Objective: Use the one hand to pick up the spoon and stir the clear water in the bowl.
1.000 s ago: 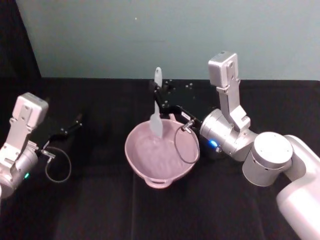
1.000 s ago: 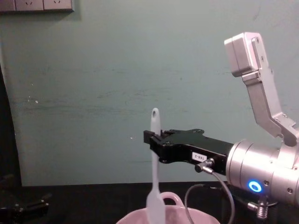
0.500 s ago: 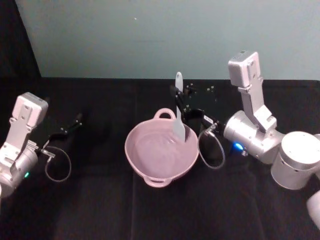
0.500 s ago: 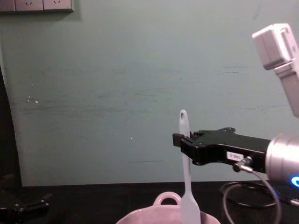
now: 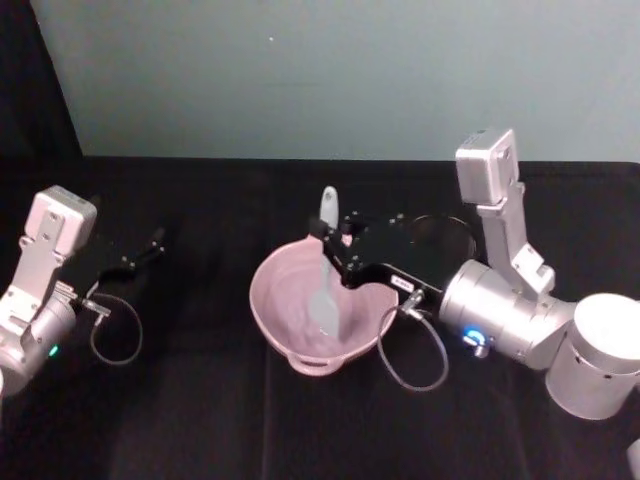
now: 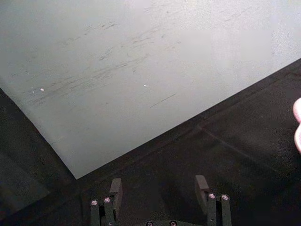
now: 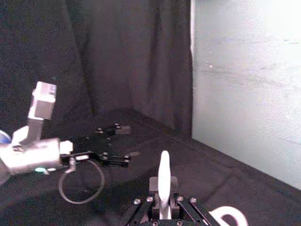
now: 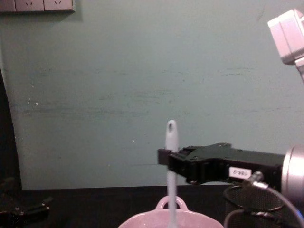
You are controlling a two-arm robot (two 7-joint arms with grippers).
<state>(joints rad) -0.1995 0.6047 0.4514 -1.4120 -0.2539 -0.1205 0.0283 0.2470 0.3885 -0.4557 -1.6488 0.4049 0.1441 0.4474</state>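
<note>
The pale pink bowl sits mid-table, its loop handle at the far rim. The white spoon stands nearly upright, its blade down inside the bowl where clear water barely shows. My right gripper reaches over the bowl from the right, shut on the spoon's handle below the holed end; the handle rises between its fingers. My left gripper rests parked at the table's left, open with nothing in it.
A black wire-mesh cup stands behind the right gripper, at the bowl's far right. Cable loops hang from both wrists, the right one draping by the bowl's front right. A teal wall closes off the back.
The right gripper carried the spoon from the bowl's far rim to the far right, then came nearer and back left, so the blade now sits near the middle of the bowl. The left arm stayed still.
</note>
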